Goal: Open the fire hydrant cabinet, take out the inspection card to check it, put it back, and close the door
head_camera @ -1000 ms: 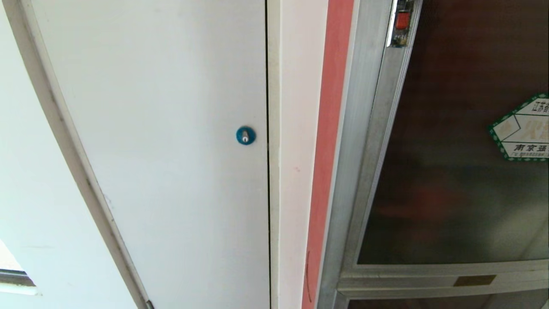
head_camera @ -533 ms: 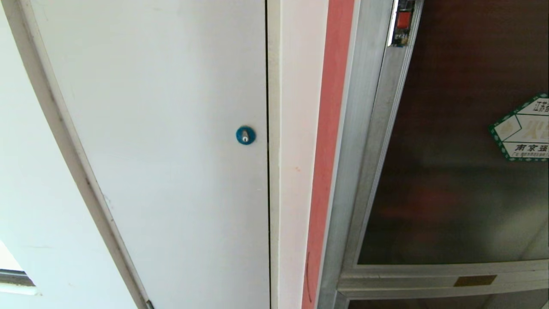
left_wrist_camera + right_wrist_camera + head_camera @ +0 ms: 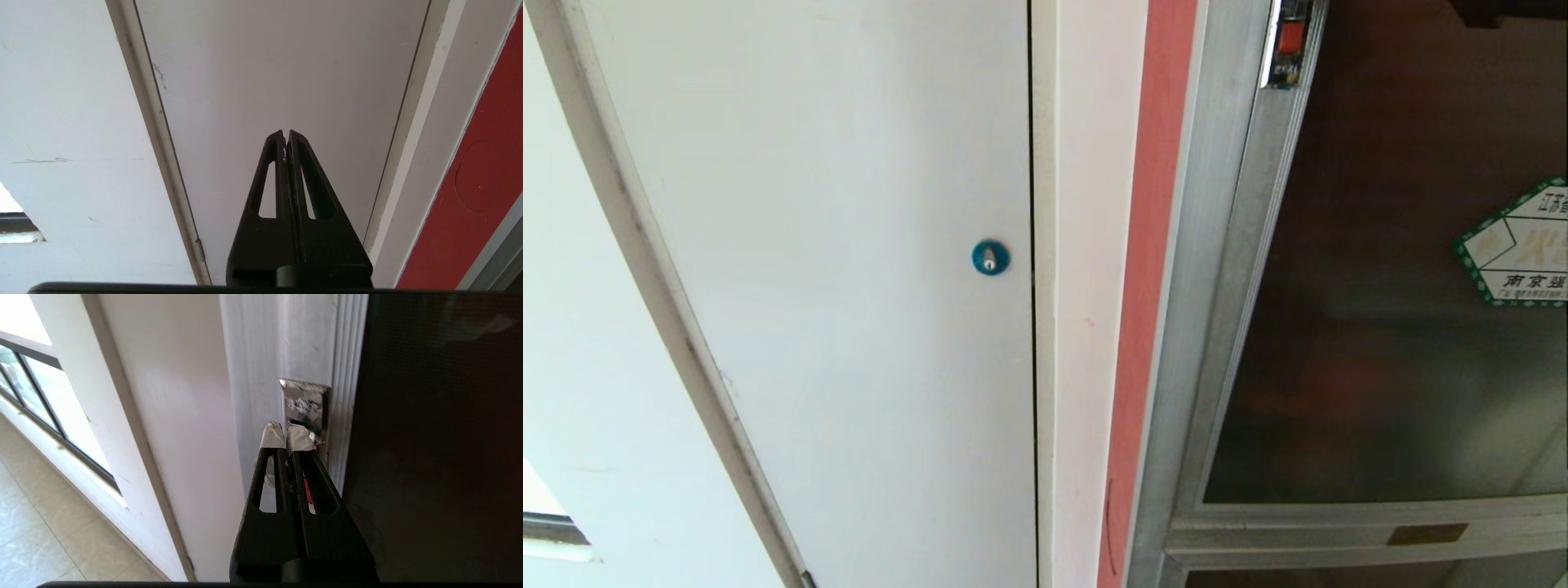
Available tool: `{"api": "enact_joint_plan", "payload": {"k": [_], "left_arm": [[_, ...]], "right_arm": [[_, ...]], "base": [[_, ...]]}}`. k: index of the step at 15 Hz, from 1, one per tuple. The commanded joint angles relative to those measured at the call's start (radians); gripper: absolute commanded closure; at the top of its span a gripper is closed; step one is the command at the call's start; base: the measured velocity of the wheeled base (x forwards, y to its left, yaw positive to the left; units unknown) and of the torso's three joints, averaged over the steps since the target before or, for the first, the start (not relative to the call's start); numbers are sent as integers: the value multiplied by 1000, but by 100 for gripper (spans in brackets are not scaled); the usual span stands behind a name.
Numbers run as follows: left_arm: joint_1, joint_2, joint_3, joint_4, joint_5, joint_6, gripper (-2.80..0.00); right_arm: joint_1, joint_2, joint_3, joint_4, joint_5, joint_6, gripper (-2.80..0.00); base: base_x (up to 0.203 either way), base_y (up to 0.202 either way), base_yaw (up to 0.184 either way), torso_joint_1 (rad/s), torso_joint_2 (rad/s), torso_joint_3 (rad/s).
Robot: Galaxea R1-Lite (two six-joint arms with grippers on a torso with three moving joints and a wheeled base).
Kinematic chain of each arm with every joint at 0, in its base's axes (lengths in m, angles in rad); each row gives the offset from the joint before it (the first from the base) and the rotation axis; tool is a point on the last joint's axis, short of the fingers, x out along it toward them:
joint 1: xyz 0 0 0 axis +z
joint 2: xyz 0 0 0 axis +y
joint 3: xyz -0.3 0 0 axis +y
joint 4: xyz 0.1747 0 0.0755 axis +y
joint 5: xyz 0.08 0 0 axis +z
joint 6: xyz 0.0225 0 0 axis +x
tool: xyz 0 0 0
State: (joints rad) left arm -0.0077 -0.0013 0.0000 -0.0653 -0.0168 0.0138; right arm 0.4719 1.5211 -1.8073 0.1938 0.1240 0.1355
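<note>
The fire hydrant cabinet's aluminium frame (image 3: pixel 1209 286) runs down the right of the head view. Its door (image 3: pixel 1405 286) of dark tinted glass lies flush in the frame, with the green-bordered hexagonal sticker (image 3: pixel 1519 245) on it and the small red latch (image 3: pixel 1289 37) at the top. My right gripper (image 3: pixel 287 435) is shut, its taped tips at the shiny latch plate (image 3: pixel 304 402) on the door's edge. A sliver of the red latch (image 3: pixel 307 494) shows behind one finger. A dark part of my right arm (image 3: pixel 1503 10) pokes into the head view's top right corner. The inspection card is hidden.
My left gripper (image 3: pixel 285 134) hangs shut and idle before the plain white door (image 3: pixel 849 286) with the blue round lock (image 3: pixel 991 257). A red strip (image 3: pixel 1147 286) separates that door from the cabinet. A window (image 3: pixel 32 396) and tiled floor (image 3: pixel 41 539) lie further off to that side.
A dark part of my right arm has come into the head view's top right corner. The door and latch look as before.
</note>
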Motion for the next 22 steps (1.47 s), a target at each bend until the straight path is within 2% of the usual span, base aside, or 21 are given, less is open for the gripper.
{"api": "enact_joint_plan", "payload": {"k": [1,11,22], "left_arm": [[0,1,25,-1,0,0,0],[0,1,25,-1,0,0,0],[0,1,25,-1,0,0,0]], "right_arm": [[-8,-4,22,1,2,2,0],[-41,-4,101,-4,0,1,0],[-42,44,91,-45,-1,-17,0]], "base": [[0,0,0,0,0,0],[0,0,0,0,0,0],[0,0,0,0,0,0]]}}
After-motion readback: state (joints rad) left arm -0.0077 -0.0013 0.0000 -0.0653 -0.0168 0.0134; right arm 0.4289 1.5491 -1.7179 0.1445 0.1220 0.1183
